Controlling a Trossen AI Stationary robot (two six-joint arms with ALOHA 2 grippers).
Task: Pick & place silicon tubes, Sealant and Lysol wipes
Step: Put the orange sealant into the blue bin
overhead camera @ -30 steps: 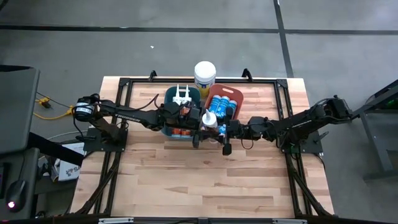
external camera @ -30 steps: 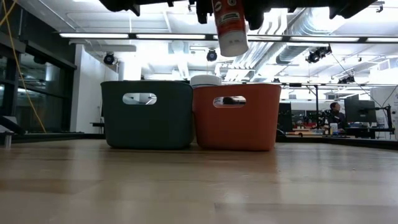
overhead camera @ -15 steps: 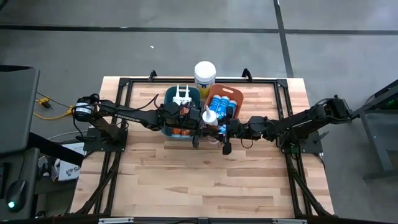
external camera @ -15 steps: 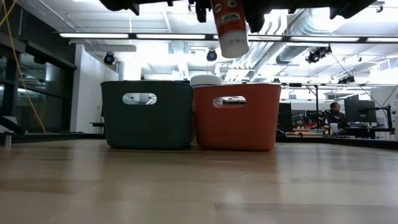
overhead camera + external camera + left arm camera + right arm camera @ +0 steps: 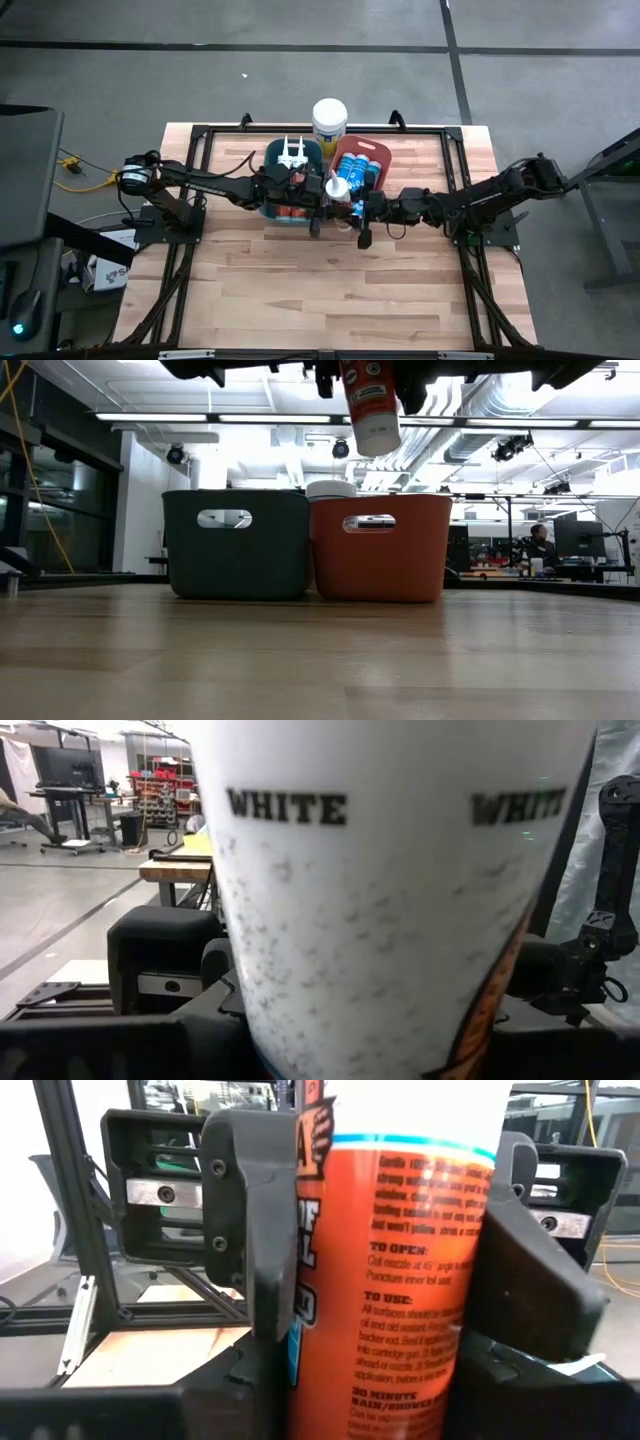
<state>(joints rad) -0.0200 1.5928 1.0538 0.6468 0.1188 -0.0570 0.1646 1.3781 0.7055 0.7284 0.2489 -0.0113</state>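
Observation:
The sealant tube [image 5: 370, 405], orange above and white at its lower end, hangs high over the seam between the dark green bin [image 5: 236, 545] and the red bin [image 5: 378, 548]. In the high view the tube [image 5: 338, 188] sits between my left gripper [image 5: 322, 196] and my right gripper [image 5: 356, 204], which face each other and are both shut on it. The green bin holds white-nozzled tubes [image 5: 292, 152] and the red bin holds blue tubes [image 5: 366, 172]. The Lysol wipes canister [image 5: 329, 120] stands upright on the table behind the bins. My left gripper pinches the tube's white printed part [image 5: 300, 1280] between its two fingers [image 5: 245, 1230], one on each side. The fingers come level from the table's left and lie across the tube. The tube stands nearly upright, lifted clear above the bins. My right gripper comes level from the table's right, its fingers [image 5: 235, 1400] at either side of the tube's orange body [image 5: 400, 1380]. They lie across the tube. The tube fills the wrist view and hides how far back it reaches between them.
The two bins stand side by side at the table's far middle, inside a black frame [image 5: 200, 135] that runs around the table. The wooden tabletop [image 5: 330, 290] stretches toward the near edge. A person [image 5: 541, 545] sits far off in the room behind.
The tube's top end has shifted slightly toward the table's far edge between the two grippers, and its lower end shows a touch lower in the low view. Both grippers have closed on it.

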